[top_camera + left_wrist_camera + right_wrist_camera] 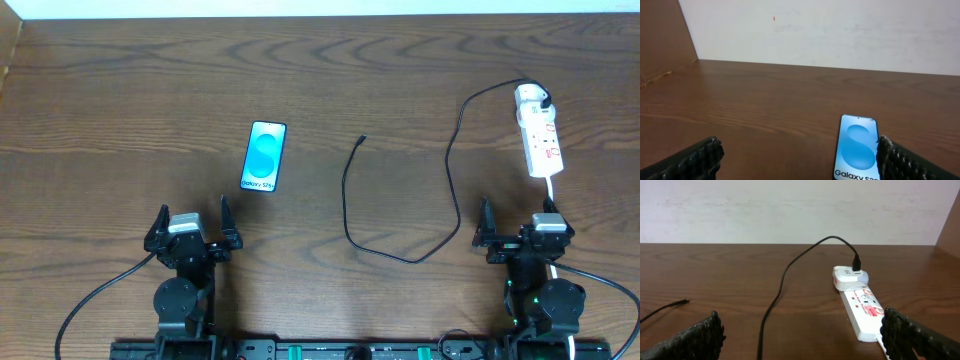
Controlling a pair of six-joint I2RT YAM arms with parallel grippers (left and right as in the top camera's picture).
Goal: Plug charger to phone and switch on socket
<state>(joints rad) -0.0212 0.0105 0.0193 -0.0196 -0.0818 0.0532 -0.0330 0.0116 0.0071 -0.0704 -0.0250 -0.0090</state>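
Note:
The phone (265, 155) lies flat on the wooden table, blue screen up, text end toward me; it also shows in the left wrist view (856, 148) just ahead of my right finger. The charger's black cable (400, 258) loops across the table, its plug tip (362, 138) free to the right of the phone, its other end in a white adapter (528, 97) on the socket (541, 143). The right wrist view shows the socket (862, 312), adapter (850, 277) and cable (774, 305). My left gripper (192, 228) and right gripper (522, 225) are open and empty near the front edge.
A white cord (553, 190) runs from the socket's near end toward my right arm. A white wall stands behind the table's far edge (830, 66). A brown board (665, 40) rises at the far left.

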